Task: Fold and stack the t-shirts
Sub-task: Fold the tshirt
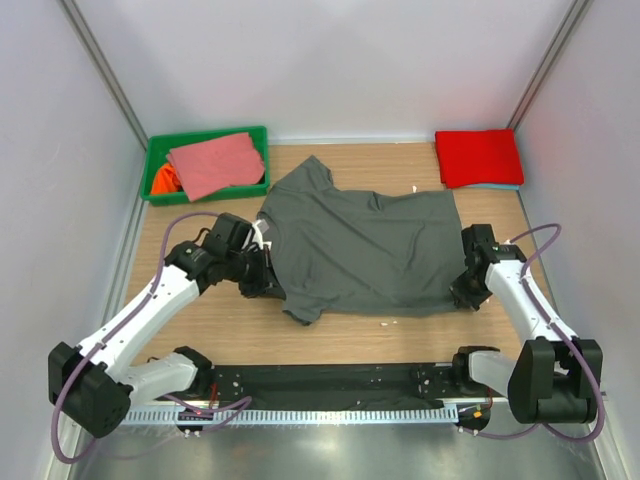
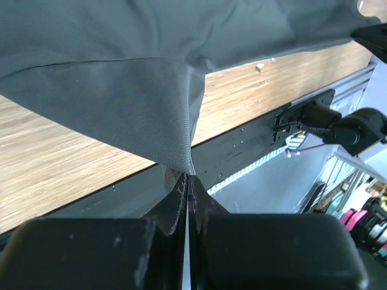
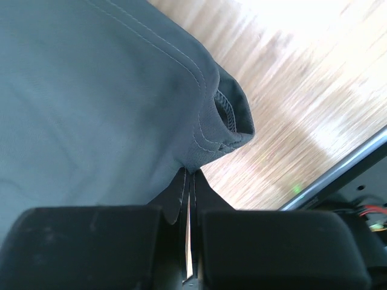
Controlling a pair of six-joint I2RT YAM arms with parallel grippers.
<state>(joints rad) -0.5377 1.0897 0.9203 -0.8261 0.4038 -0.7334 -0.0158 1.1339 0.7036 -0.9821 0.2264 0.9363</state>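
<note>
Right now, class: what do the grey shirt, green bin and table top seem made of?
Grey shirt: soft matte cloth, fine weave, stitched hem, creases. Green bin: likely plastic, smooth moulded rim. Table top: wood or wood-look laminate, grain lines visible.

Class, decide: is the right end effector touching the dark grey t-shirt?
Touching. The right wrist view shows the right end effector shut on the dark grey t-shirt, pinching its hem corner.
</note>
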